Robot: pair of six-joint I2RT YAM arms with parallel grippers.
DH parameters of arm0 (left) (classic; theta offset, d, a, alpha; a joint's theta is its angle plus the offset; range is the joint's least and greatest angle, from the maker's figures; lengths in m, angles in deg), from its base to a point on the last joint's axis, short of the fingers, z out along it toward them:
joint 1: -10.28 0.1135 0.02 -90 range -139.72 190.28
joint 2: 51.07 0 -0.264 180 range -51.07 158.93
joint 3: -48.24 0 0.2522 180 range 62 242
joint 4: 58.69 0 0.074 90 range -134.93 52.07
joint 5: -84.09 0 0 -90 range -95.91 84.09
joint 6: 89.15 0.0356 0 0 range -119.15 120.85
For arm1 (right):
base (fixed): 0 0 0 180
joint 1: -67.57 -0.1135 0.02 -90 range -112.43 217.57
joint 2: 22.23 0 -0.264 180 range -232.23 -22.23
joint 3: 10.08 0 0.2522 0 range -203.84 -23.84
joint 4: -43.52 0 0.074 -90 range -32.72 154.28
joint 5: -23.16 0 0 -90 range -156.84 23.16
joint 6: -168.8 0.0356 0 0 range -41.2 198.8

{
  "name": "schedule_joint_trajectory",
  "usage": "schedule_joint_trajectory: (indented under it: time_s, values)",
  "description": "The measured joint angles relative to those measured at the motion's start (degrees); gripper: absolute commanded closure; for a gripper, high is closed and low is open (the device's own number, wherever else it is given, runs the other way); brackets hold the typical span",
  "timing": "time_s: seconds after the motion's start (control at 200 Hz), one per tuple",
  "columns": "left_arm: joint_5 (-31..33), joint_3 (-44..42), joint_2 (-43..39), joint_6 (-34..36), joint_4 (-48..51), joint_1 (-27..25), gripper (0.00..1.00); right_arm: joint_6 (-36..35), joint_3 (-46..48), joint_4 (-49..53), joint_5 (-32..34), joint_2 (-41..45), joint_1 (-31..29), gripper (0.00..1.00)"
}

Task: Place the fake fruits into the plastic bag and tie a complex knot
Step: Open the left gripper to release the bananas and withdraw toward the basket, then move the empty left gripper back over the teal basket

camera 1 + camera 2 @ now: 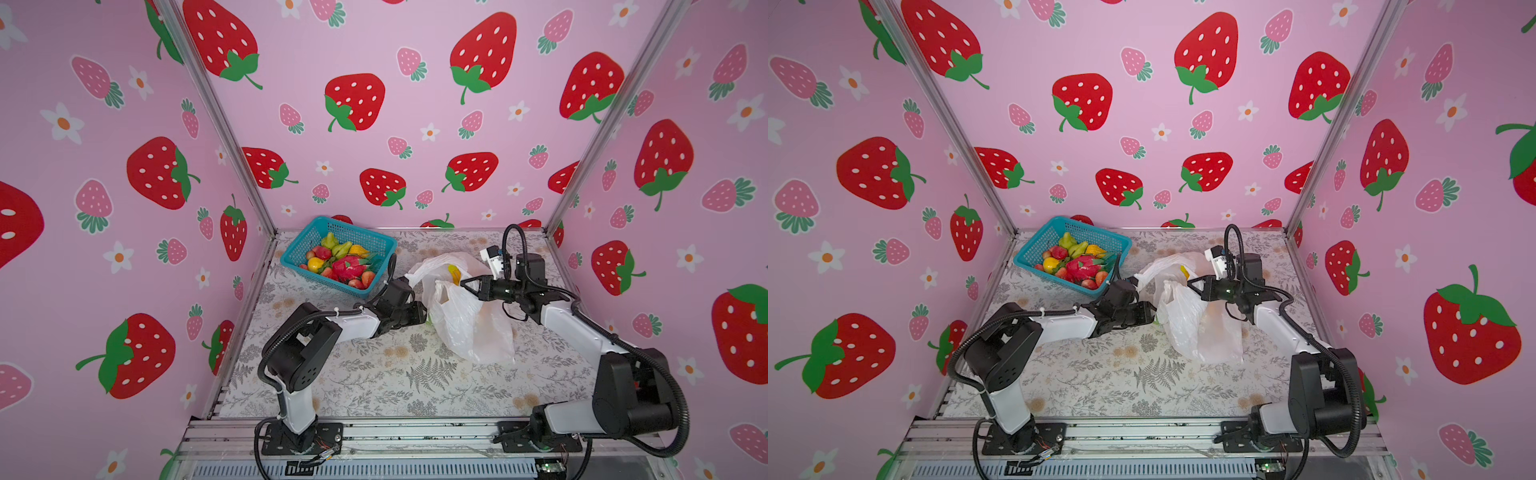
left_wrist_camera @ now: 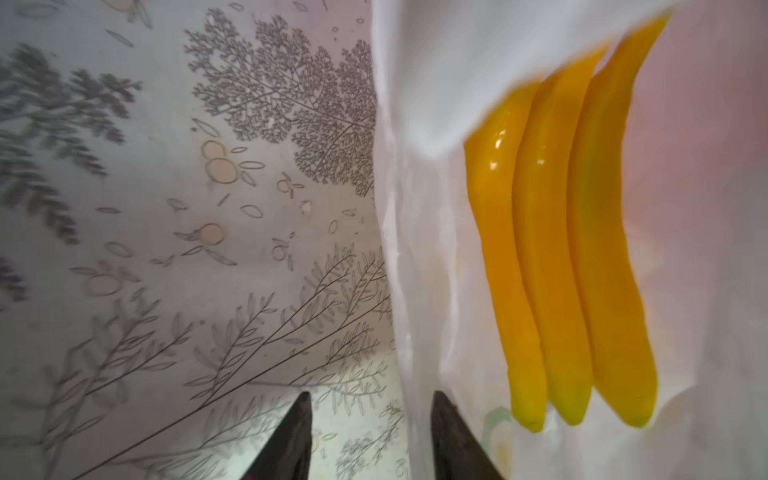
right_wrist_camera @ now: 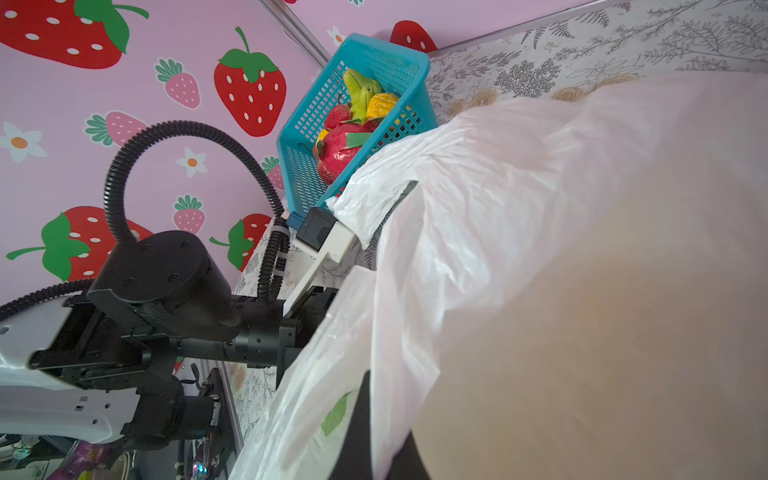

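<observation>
Translucent white crinkly plastic bag (image 1: 465, 316) lies right of the middle of the fern-printed worktop (image 1: 395, 374) in both top views, where we see the right gripper (image 1: 464, 284) clenched on its upper edge and the teal mesh basket (image 1: 307, 237) of glossy fake fruits (image 1: 345, 266) in the far left corner. In the left wrist view, we find the left gripper (image 2: 370, 415) parted astride the bag's edge beside a yellow plastic banana bunch (image 2: 557, 266). The right wrist view shows us mostly bag film.
</observation>
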Motion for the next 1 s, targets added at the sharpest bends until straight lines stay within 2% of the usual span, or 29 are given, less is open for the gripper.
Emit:
schedule_joint_trajectory:
  time_s: [0.08, 0.215, 0.255, 0.45, 0.77, 0.976, 0.996, 1.001]
  values:
    - [-1.25, 1.29, 1.05, -0.35, -1.60, -0.09, 0.81, -0.44, -0.24, 0.87, 0.85, 0.00, 0.04, 1.00]
    - [-3.45, 1.70, 1.27, -0.39, -4.52, -0.28, 0.93, -1.31, -1.18, 2.34, 2.64, 0.02, 0.04, 1.00]
    - [-3.82, 1.70, 1.25, -0.50, -5.07, -0.33, 1.00, -1.38, -1.44, 2.49, 3.08, 0.07, 0.04, 1.00]
    - [-4.20, 0.63, -1.27, -0.15, -5.79, -0.46, 1.00, -1.40, -1.95, 3.06, 5.38, 1.51, 0.37, 1.00]
    - [-2.71, -4.46, -19.12, 4.35, -6.34, -2.86, 1.00, -2.99, -5.95, 7.41, 13.94, 5.20, 1.79, 1.00]
    - [-2.80, -5.68, -24.92, 8.00, -6.69, -5.20, 1.00, -4.09, -8.20, 8.15, 17.55, 6.56, 1.86, 1.00]
    - [-2.80, -5.88, -25.09, 8.33, -6.67, -5.33, 0.96, -4.15, -8.20, 8.20, 17.57, 6.54, 1.86, 1.00]
    - [-2.80, -5.95, -25.14, 8.48, -6.67, -5.35, 0.92, -4.17, -8.20, 8.22, 17.57, 6.51, 1.86, 1.00]
